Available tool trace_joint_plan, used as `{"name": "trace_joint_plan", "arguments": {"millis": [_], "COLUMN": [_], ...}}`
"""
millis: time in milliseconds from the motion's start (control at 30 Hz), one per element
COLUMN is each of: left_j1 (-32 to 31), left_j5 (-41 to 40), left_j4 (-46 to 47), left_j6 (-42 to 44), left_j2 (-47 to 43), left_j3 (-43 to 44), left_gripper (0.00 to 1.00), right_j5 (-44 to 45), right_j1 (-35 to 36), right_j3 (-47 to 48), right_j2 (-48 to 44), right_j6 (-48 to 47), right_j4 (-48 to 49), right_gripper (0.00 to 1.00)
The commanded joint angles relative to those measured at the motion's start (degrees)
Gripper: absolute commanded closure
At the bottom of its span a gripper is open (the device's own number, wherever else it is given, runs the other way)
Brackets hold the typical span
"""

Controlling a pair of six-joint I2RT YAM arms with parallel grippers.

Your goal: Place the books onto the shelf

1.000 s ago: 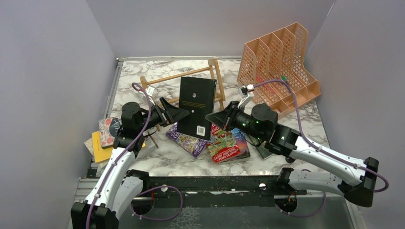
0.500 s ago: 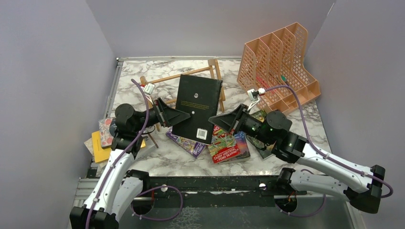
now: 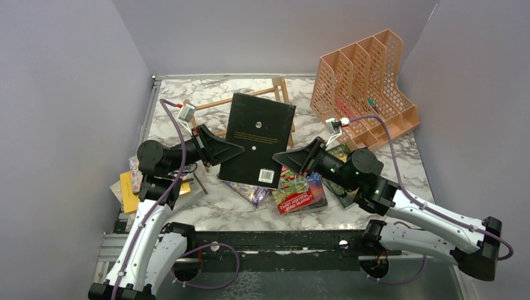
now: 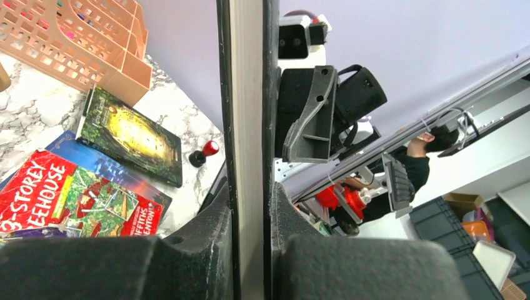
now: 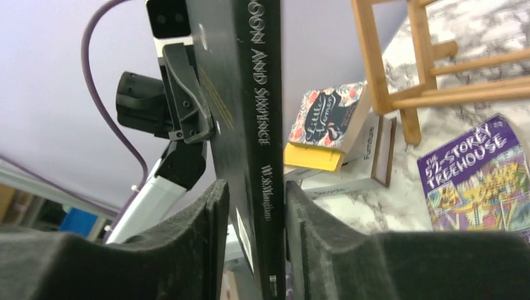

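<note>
The black book (image 3: 259,134) is lifted off the marble-patterned worktop (image 3: 215,209), tilted, with a hand on each side. The left hand (image 3: 240,150) is clamped narrowly on its cream page edge. The right hand (image 3: 276,157) brackets the matt black spine with its grey lettering; from the right wrist view I cannot tell whether its foam pads (image 5: 209,219) press the covers or stand just clear.

Right behind the book lies the shelf (image 3: 215,102), a light-wood rack of thin round rails. The book hides its middle, so only the left rails and the far right end frame show. A peach mesh organiser (image 3: 365,75) of rigid plastic stands at the far right.

Under the held book, a glossy purple paperback (image 3: 249,190) and a red paperback (image 3: 294,195) lie flat, both partly covered. A dark green book (image 4: 131,134) lies beyond them, near the organiser's foot. At the left edge a yellow book (image 3: 129,194) and a floral-covered book (image 5: 328,115) are stacked, largely hidden behind the left arm.
</note>
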Motion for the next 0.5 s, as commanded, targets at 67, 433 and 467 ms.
{"name": "trace_joint_plan", "arguments": {"millis": [67,433,467], "left_j1": [-0.46,-0.42,-0.45], "left_j5": [-2.77,-4.44,-4.94], "left_j4": [0.8,-1.06,-3.89], "left_j6": [0.21,3.91,5.97], "left_j2": [-0.27,0.81,1.01], "left_j3": [1.65,1.43,2.19], "left_gripper": [1.0,0.5,0.31], "right_j5": [-4.95,-3.9,-3.01], "right_j1": [0.95,0.95,0.95], "right_j3": [5.37,6.48,6.56], "right_j2": [5.47,8.94,8.99], "right_j6": [-2.52,-5.47,-5.99], "right_j4": [13.5,15.52,14.64], "right_gripper": [0.5,0.99,0.99]}}
